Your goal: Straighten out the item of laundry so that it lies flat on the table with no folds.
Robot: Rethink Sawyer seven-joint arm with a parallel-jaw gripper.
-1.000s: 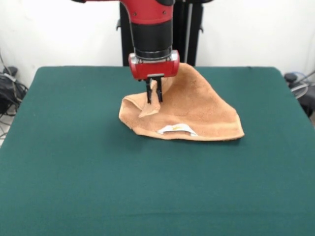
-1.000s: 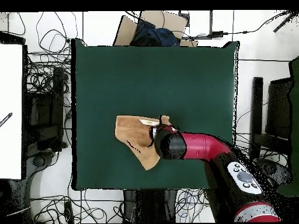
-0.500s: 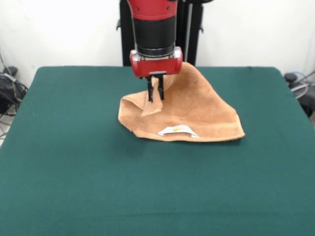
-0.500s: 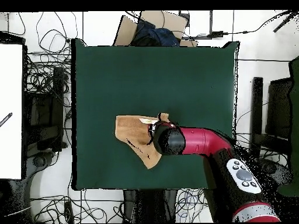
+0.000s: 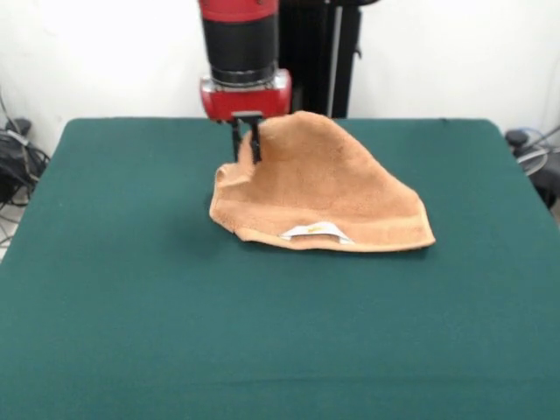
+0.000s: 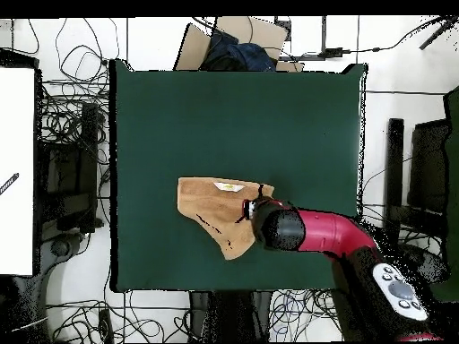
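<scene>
The big green table [image 5: 131,332] fills most of the room, with a white wall behind it. The near part of the table is bare.

In the middle lies the orange-tan towel [image 5: 341,201]. It is not flat. Its front edge rests on the table, and the small white label [image 5: 313,231] sits there, facing the front. From that edge the cloth slopes up and back like a little tent. From above, the towel [image 6: 211,210] looks like a bent shape with one pointed end, not a square, so part of it is folded over.

At the back, the towel's top corner is held up off the table by the gripper [image 5: 246,150]. Its two dark fingers are pinched shut on the cloth. That is why this side stands up while the other parts lie down. The red and black arm [image 5: 238,44] comes straight down onto that corner.

I think the arm holds the corner so it can pull the fold open. The job looks only partly done. The corner needs to be carried outward and laid down, so the towel spreads out.
</scene>
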